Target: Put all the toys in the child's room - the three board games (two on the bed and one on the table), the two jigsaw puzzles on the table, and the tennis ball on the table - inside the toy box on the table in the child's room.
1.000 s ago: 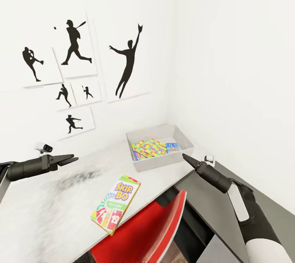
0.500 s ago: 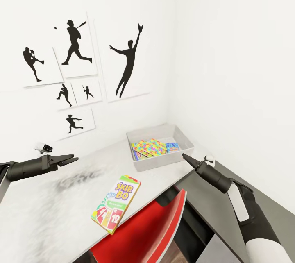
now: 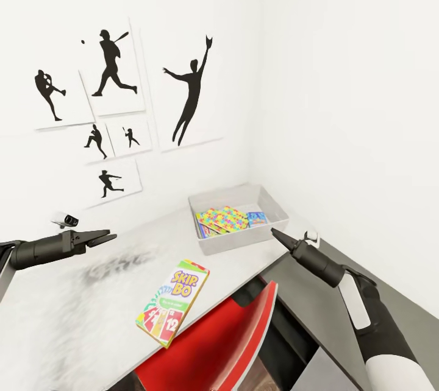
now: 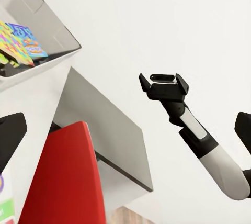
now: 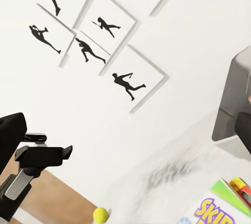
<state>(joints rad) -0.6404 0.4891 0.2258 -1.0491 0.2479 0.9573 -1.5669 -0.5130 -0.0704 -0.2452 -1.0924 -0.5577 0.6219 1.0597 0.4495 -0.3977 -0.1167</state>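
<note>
The toy box (image 3: 238, 216) stands on the pale surface (image 3: 73, 312) in the corner of the room, close to both walls. Inside it lie the colourful jigsaw puzzles (image 3: 221, 219), tilted a little, and beside them a small blue board game (image 3: 256, 218) flat on the bottom of the box. The "Skip-Bo" board game (image 3: 172, 302) lies flat on the surface, apart from the toy box and near the front edge, just above the red chair (image 3: 225, 348) that is pushed under the surface. In the right wrist view the tennis ball (image 5: 100, 214) is seen low on the far end of the surface, well apart from the Skip-Bo box.

The left end effector (image 3: 102, 237) hovers over the left part of the surface, pointing toward the toy box; its fingers are wide apart and hold nothing. The right end effector (image 3: 277, 236) hangs just beside the front right corner of the toy box, above the place where the pale surface joins the lower dark grey top (image 3: 317, 312). In the left wrist view its two fingers stand wide apart and empty.

On the wall behind the surface hang several white posters (image 3: 113, 68) with black silhouettes of baseball players.
</note>
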